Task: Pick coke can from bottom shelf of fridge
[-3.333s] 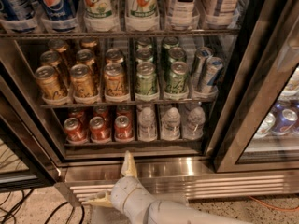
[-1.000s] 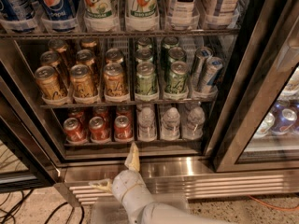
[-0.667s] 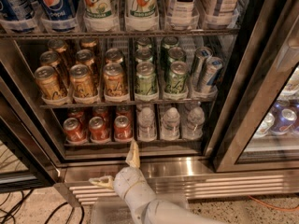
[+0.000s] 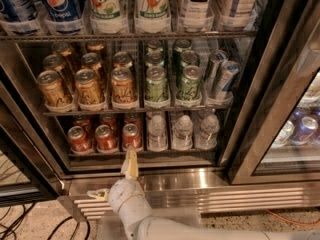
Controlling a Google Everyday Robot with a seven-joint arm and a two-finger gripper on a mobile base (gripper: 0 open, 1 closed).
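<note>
Since a coke can [image 4: 131, 135] is thin aluminium, light yet easily dented, and its smooth painted wall may be slippery if it has sweated in the cold, I would take it across the middle of the body with modest force, not by the silver top. In the camera view, 3 red cans stand in a front row at the left of the bottom shelf [image 4: 165, 157], with more red cans behind them; the right-hand one sits nearest the gripper [image 4: 114, 178]. The gripper hangs low in front of the steel sill [image 4: 210, 176], outside the fridge [image 4: 250, 129], and touches no can. Its fingers are spread wide apart, one pointing up toward that can and the other out to the left. Right of the cokes, the same shelf holds 3 clear bottles [image 4: 182, 131]. The wire shelf above carries gold cans [image 4: 88, 86], green cans [image 4: 157, 84] and 2 silver cans [image 4: 220, 76]. The top tier holds soda cans [image 4: 150, 4].
</note>
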